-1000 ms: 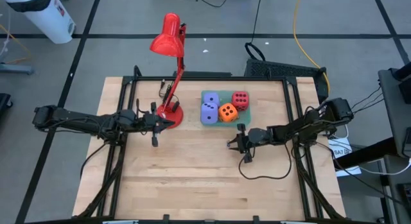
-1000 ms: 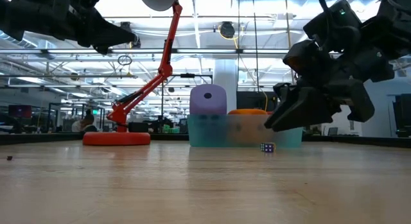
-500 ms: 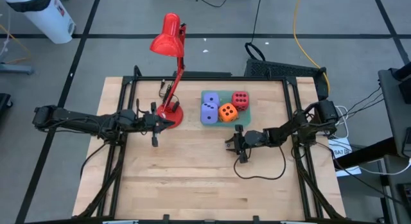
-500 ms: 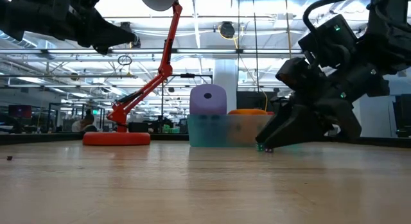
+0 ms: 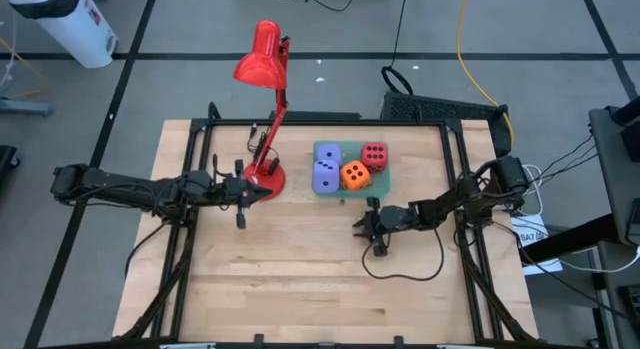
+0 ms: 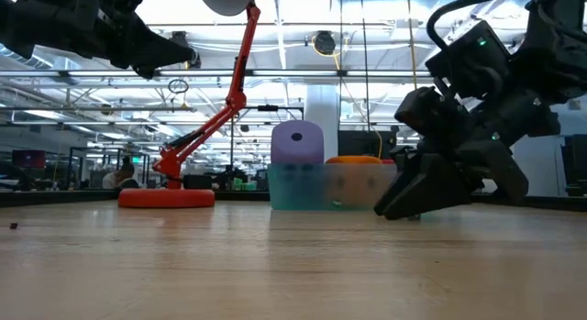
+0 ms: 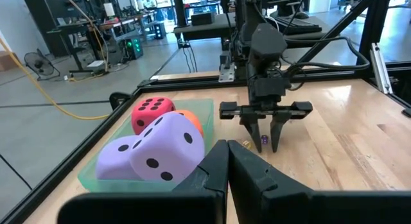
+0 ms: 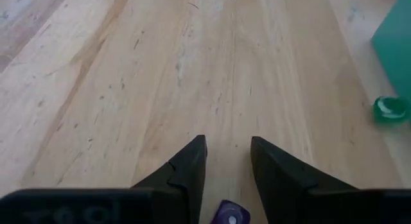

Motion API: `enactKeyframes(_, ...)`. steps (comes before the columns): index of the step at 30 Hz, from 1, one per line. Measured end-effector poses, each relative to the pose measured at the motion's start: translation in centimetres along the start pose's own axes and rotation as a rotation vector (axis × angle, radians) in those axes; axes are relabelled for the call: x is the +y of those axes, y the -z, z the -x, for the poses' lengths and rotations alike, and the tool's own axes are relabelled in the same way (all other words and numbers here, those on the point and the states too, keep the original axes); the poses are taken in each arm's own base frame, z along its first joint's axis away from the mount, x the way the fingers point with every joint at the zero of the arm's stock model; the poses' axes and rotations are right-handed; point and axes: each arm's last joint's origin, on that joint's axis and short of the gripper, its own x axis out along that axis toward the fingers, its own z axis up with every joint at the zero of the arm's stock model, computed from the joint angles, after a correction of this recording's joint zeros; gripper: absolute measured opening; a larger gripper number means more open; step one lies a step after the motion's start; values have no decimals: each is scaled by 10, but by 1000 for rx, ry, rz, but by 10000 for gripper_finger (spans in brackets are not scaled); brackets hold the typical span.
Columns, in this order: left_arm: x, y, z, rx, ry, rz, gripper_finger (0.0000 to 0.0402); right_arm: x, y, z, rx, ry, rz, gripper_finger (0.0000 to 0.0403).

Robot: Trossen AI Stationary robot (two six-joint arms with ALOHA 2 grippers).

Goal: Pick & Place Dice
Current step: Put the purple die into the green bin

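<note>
A teal tray (image 5: 377, 186) at the table's far middle holds two lavender-blue dice (image 5: 327, 172), an orange die (image 5: 354, 173) and a red die (image 5: 374, 154). A tiny purple die (image 8: 230, 215) lies on the bare wood in front of the tray. My right gripper (image 5: 366, 227) slants down with its fingertips at the table, open, one finger on each side of the tiny die (image 7: 263, 140). My left gripper (image 5: 266, 192) hovers shut, above the table by the lamp base, with nothing in it. My right gripper's fingers (image 8: 192, 161) stand on either side of the tiny purple die, slanting down from the table's right. The die rests on the wood well back between them. Whether either finger touches it I cannot tell.
A red desk lamp (image 5: 268, 177) stands on its round base left of the tray, its arm leaning toward the far edge. A small green bit (image 8: 390, 107) lies by the tray's corner (image 8: 397, 51). Black frame rails run along the table's left and right edges. Bare wood fills the near half.
My right gripper has sunk from above the table until its fingertips reach the wood, and has shifted slightly toward the near left. The tiny purple die, in plain sight in the low view a second ago, is now hidden there by the fingers.
</note>
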Motion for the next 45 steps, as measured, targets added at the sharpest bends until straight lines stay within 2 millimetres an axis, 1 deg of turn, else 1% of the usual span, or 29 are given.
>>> enactKeyframes(3,0,0,0,0,0,0,17,0,-3,2,-22,-10,6,118)
enactKeyframes(6,0,0,0,0,0,0,17,1,-11,8,-67,-15,32,123)
enactKeyframes(11,0,0,0,4,11,-1,17,3,-32,29,-161,92,53,144)
enactKeyframes(16,-1,0,0,4,18,-1,17,14,-39,44,-179,91,31,171)
enactKeyframes(19,-1,0,0,4,18,0,17,20,-32,44,-110,78,18,179)
enactKeyframes(26,-1,1,0,4,19,6,17,25,-8,33,-45,252,-95,184)
enactKeyframes(33,-1,1,0,7,20,6,17,26,-5,31,-59,262,-161,222)
enactKeyframes(37,-1,1,0,11,26,5,17,27,-5,31,-55,249,-160,240)
enactKeyframes(41,-1,1,0,11,27,8,17,28,-5,30,-45,191,-164,244)
enactKeyframes(45,-1,1,0,11,27,11,17,28,-2,30,-16,188,-177,237)
